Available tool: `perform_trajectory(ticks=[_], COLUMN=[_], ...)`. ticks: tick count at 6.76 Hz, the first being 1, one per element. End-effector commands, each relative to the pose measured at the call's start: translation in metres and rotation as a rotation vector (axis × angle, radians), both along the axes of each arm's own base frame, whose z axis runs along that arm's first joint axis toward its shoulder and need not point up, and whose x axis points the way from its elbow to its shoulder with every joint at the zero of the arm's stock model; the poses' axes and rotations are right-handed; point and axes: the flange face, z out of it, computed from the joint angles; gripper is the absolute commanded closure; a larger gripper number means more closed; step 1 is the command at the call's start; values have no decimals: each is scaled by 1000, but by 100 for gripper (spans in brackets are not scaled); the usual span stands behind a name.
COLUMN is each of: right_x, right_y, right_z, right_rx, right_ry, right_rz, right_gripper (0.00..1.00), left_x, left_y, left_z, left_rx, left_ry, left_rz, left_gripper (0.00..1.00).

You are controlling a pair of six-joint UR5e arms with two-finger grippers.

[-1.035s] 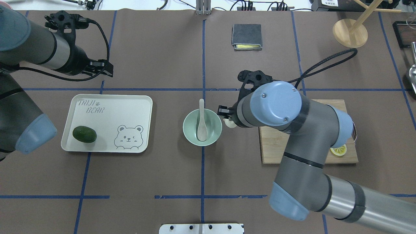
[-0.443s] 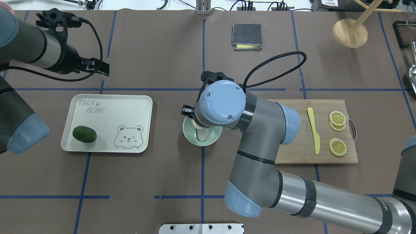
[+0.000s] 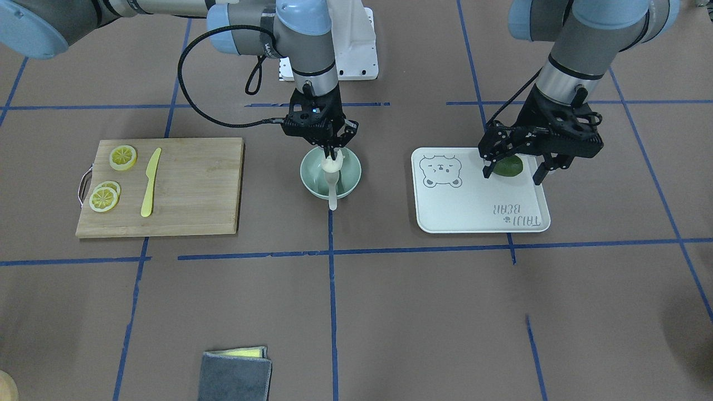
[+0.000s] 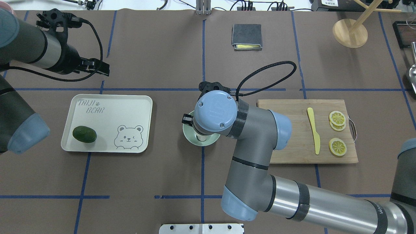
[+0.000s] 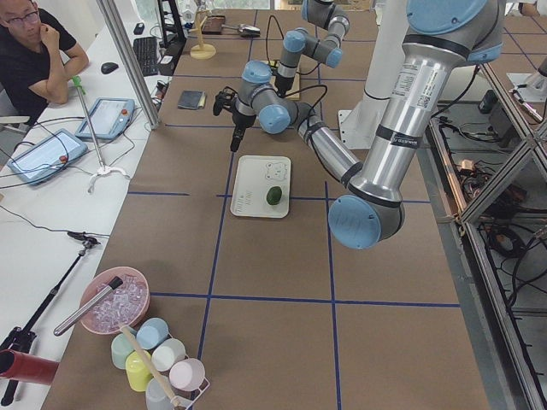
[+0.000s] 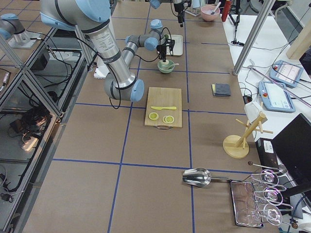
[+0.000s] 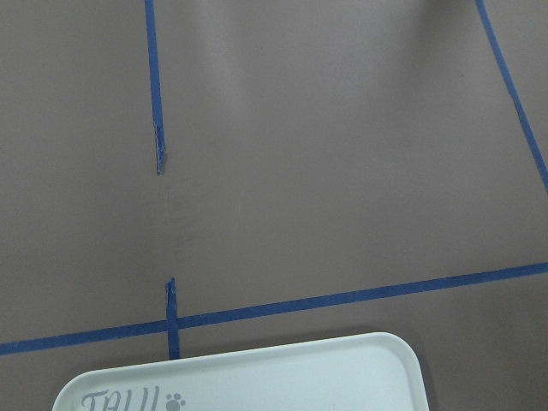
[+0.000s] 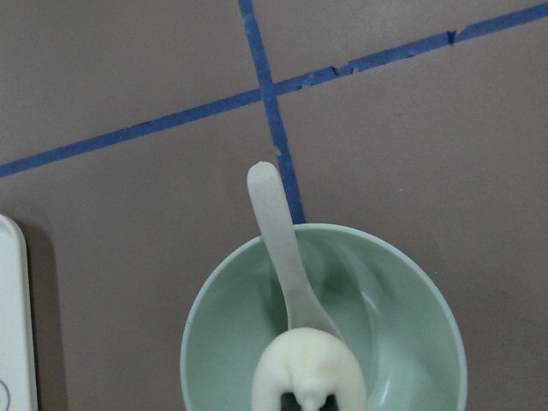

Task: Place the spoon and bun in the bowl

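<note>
The mint-green bowl [image 3: 351, 172] stands at the table's middle and also shows in the right wrist view [image 8: 411, 308]. The off-white spoon [image 3: 332, 197] lies in it, handle [image 8: 278, 240] sticking out over the rim. My right gripper [image 3: 332, 155] points straight down over the bowl and is shut on the white bun [image 3: 332, 163], which hangs over the spoon's scoop [image 8: 308, 368]. In the overhead view my right wrist hides most of the bowl [image 4: 188, 131]. My left gripper [image 3: 514, 172] is open and empty, hovering above the far end of the white bear tray [image 3: 479, 206].
A green avocado [image 4: 84, 134] lies on the bear tray [image 4: 130, 107]. A wooden cutting board [image 4: 292, 130] with a yellow knife [image 4: 314, 133] and lemon slices [image 4: 337, 147] lies right of the bowl. A grey folded cloth [image 4: 247, 36] lies at the far side.
My right arm has swung left with the bun, from beside the bowl's right rim to above the bowl's inside. My left arm has drawn back slightly.
</note>
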Motion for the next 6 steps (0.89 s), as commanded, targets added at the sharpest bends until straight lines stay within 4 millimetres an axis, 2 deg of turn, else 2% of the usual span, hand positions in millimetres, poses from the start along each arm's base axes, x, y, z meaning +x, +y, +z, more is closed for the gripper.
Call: perform_trajectory(ticks=[1,2,3,4,5,6], right_x=[-3,8,36,100,163,225], right_y=[2,-8,-21,-32,-33,-39], right_z=[5,8,21,39,73,118], right_rx=[1,-4,-22,-48,-10,37], right_ry=[10,11,2,-35,-24,27], right_rz=[-7,4,15,-13,-63,-113], right_gripper=[0,0,0,0,0,0], left_x=[1,-4,-18,-49,-92,-130], left_y=[-1,2,2,-5,-11,-12], left_z=[3,20,35,60,90,118], left_rx=[-2,-17,24,57,104,129], left_ry=[-6,-27,-66,-122,-195,-221], left_rz=[1,-1,30,44,67,130], left_gripper=[1,1,1,1,0,0])
